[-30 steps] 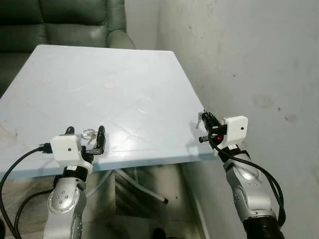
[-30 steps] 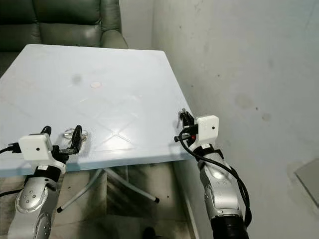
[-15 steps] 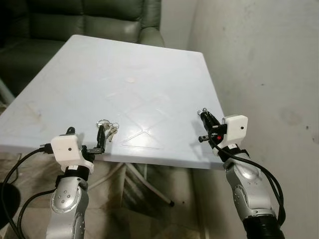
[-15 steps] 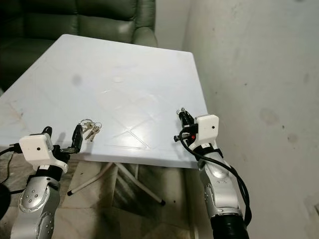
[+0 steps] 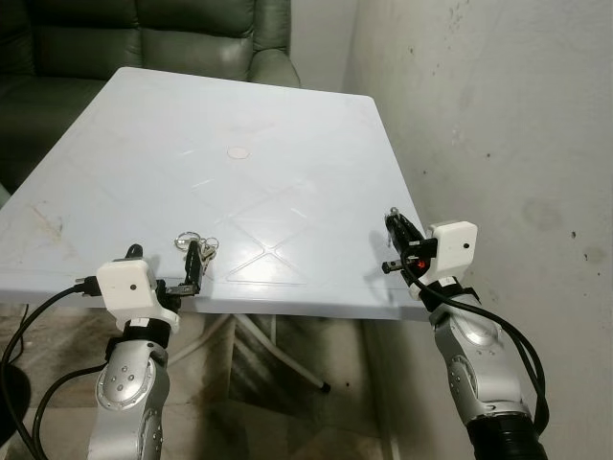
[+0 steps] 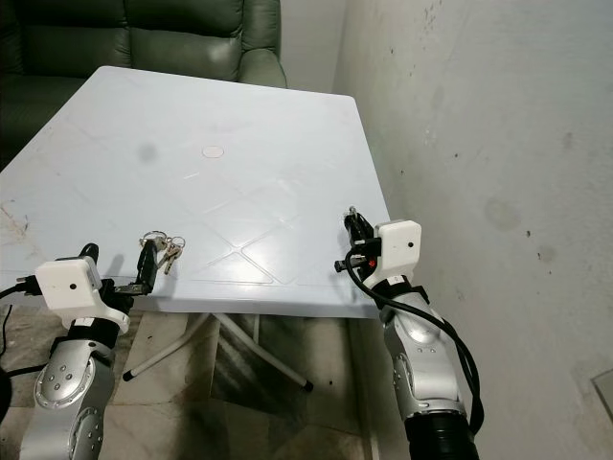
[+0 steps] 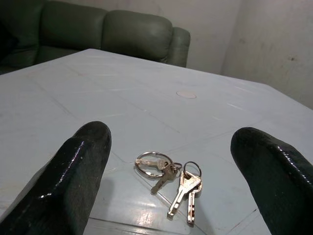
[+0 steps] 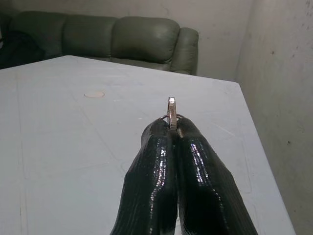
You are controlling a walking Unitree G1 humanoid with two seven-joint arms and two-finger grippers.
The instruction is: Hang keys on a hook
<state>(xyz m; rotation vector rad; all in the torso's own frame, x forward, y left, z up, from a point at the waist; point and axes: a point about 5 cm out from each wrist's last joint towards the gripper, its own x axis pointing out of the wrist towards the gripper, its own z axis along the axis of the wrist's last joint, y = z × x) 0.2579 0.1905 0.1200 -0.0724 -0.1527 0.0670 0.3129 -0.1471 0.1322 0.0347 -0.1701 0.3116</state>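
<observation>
Now keys (image 7: 170,177) lie on the table below the left end effector's (image 7: 171,186) spread fingers.

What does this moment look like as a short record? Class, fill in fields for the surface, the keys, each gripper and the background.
surface: pale blue table, beside a grey wall
keys: bunch of keys lying on the table near its front edge
left gripper: open, fingers above the keys, not touching them
right gripper: shut on a small metal piece, near the table's right front corner
background: green sofa behind the table
</observation>
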